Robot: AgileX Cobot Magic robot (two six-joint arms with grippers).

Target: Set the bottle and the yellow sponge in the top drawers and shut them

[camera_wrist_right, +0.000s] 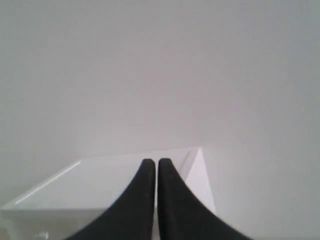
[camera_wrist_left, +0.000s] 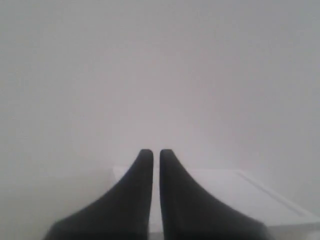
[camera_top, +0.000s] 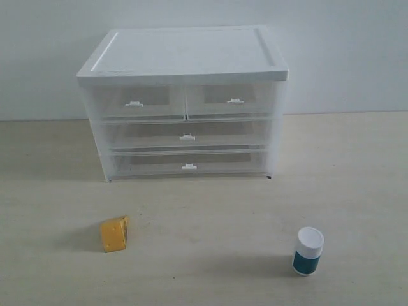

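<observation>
bench (camera_top: 210,213): 1 sponge (camera_top: 115,234) front left, 1 bottle (camera_top: 308,251) upright front right, well apart, both in front of the cabinet (camera_top: 185,54) and not touching it. 2 top drawers (camera_top: 137,103) (camera_top: 231,101) shut; 2 wide drawers (camera_top: 187,139) below, shut. left end effector (camera_wrist_left: 156,154) and right end effector (camera_wrist_right: 153,163) both clenched, gripping nothing.

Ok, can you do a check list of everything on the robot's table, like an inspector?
Surface: pale wood-look table.
Job's things: in the exterior view, yellow sponge front left; bottle upright front right; left top drawer and right top drawer shut, in the white cabinet.
Clutter: nothing seen.
Grippers: left gripper and right gripper shut, holding nothing.
Cables: nothing seen.
Surroundings: plain white wall.
</observation>
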